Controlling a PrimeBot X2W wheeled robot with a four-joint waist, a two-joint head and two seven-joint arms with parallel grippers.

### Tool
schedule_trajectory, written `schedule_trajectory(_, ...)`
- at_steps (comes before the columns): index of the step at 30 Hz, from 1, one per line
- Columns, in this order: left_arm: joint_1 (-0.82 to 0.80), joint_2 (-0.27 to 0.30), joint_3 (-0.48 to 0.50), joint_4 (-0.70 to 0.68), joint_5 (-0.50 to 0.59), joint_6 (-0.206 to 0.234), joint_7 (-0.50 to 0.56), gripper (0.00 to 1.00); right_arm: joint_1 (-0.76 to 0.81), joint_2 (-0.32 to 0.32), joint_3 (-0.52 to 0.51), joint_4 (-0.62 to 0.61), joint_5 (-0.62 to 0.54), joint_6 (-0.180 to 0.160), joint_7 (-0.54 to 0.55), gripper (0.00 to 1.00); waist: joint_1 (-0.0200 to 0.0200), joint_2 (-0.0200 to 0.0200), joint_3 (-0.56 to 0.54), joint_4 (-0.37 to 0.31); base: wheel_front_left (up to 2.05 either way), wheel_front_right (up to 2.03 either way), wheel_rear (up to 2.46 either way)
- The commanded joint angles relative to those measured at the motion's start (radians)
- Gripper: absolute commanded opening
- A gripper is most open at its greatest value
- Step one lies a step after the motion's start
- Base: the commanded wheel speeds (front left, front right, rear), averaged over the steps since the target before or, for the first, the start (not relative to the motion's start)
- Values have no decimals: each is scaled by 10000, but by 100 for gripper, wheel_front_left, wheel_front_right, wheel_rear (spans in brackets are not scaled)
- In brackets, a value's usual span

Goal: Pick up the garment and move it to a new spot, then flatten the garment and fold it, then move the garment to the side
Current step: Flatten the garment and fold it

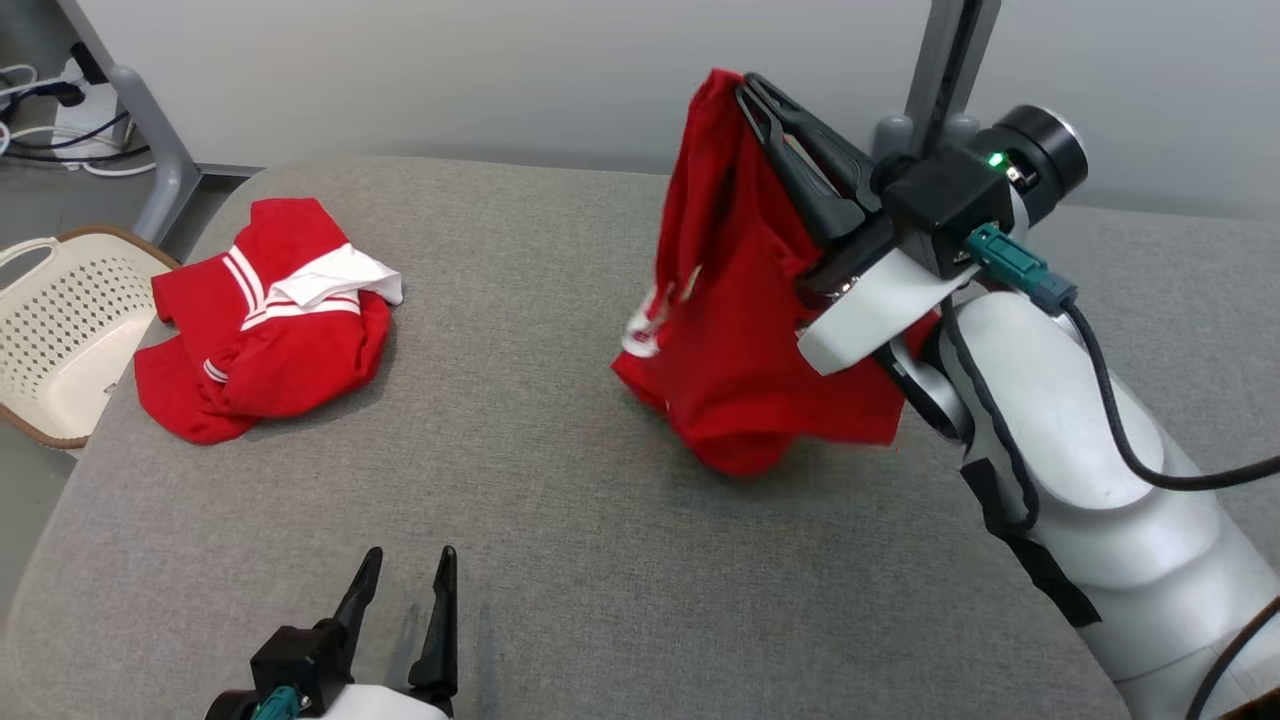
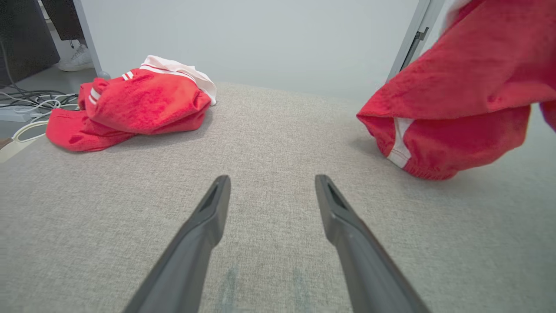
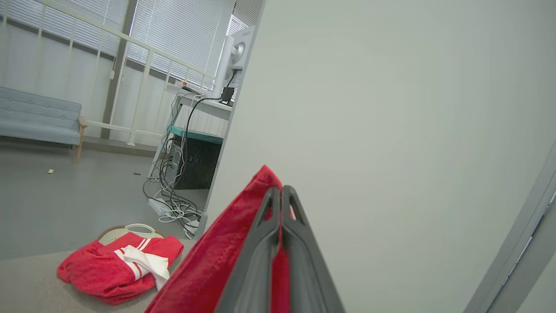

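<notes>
Hanging from the right gripper (image 1: 745, 88), whose fingers are pinched together on its top edge, the red garment (image 1: 740, 340) droops with its long axis near vertical. Its peak is up and its hem points down toward the grey table (image 1: 560, 560), right of centre; whether the hem touches it I cannot tell. A white patch (image 1: 640, 338) on its left fold is too small to read. The left gripper (image 1: 412, 555) stands wide and empty, low over the table's near side. A second garment (image 1: 270, 330), red and white, lies crumpled at far left beside a basket (image 1: 60, 330).
</notes>
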Motion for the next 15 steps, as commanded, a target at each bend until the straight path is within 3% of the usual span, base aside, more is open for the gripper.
schedule_trajectory(1, 114, 35, -5, -1, -68, 2, -5, 100, -193, 78, -27, -124, 133, 1, 0, 0, 0, 0, -56, 109, 0, 0, 0)
schedule_trajectory(10, 277, 34, -23, -9, -173, 46, -5, 100, -541, 370, -1930, -1042, 1036, 1, 2, 0, 0, 0, 21, 301, 0, 0, 0)
schedule_trajectory(15, 220, 35, -38, -55, -230, 67, -5, 100, 260, -53, -3372, 18, 717, 1, 2, 0, 0, 0, 151, 293, 0, 0, 0)
